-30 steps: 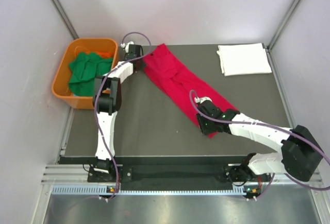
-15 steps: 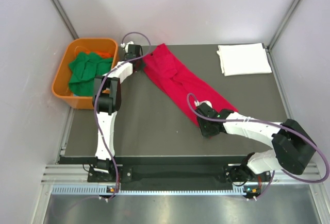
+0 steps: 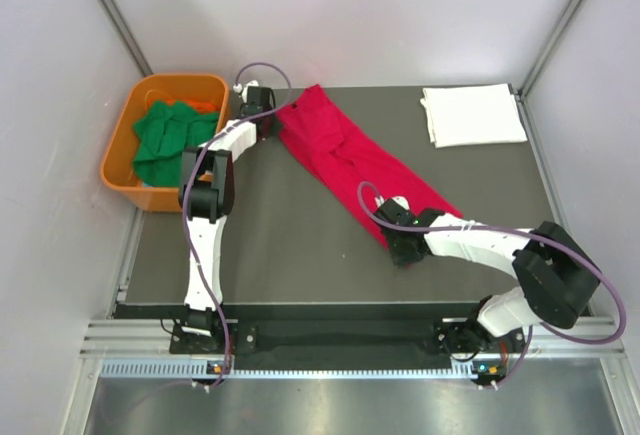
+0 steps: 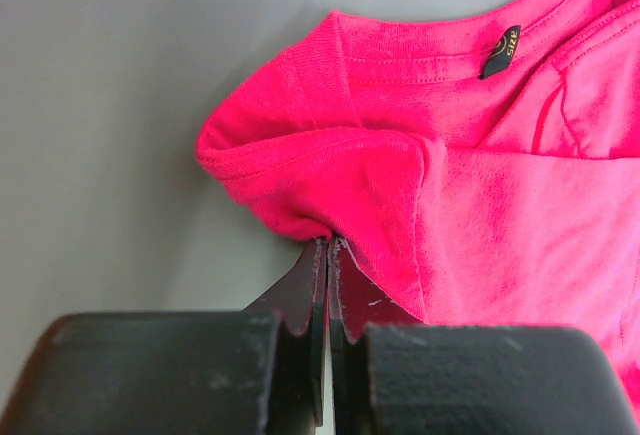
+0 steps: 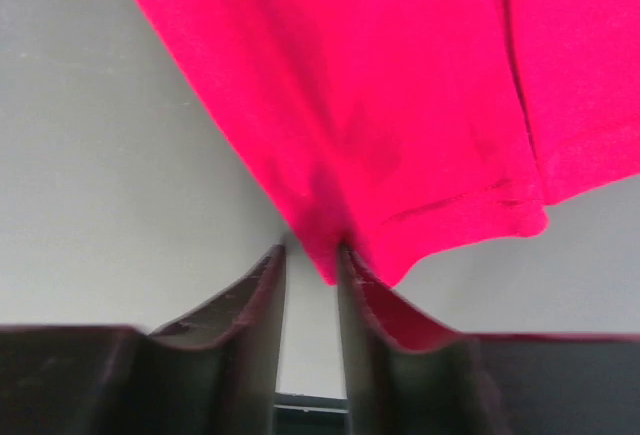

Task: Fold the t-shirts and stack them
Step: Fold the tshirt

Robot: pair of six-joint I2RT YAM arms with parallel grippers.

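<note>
The bright red t-shirt (image 3: 345,155) lies stretched in a diagonal band across the table. My left gripper (image 3: 268,123) is at its far left end, near the collar. In the left wrist view the jaws (image 4: 330,247) are pressed together on a fold of the red shirt (image 4: 480,185) at the shoulder. My right gripper (image 3: 394,239) is at the shirt's near end. In the right wrist view its jaws (image 5: 310,255) stand narrowly apart, with the red hem corner (image 5: 400,85) hanging between them against the right finger. A folded white t-shirt (image 3: 472,115) lies at the far right. Green t-shirts (image 3: 165,140) fill the tub.
The orange plastic tub (image 3: 118,150) stands on the table's back left corner, beside the left arm. Grey walls and metal posts close in the table on the left, back and right. The table's dark surface (image 3: 290,245) shows between the two arms.
My right gripper has shifted a little to the left along the shirt's near end, and its arm has swung with it. The red hem tip now sits under the gripper. The left arm has not moved.
</note>
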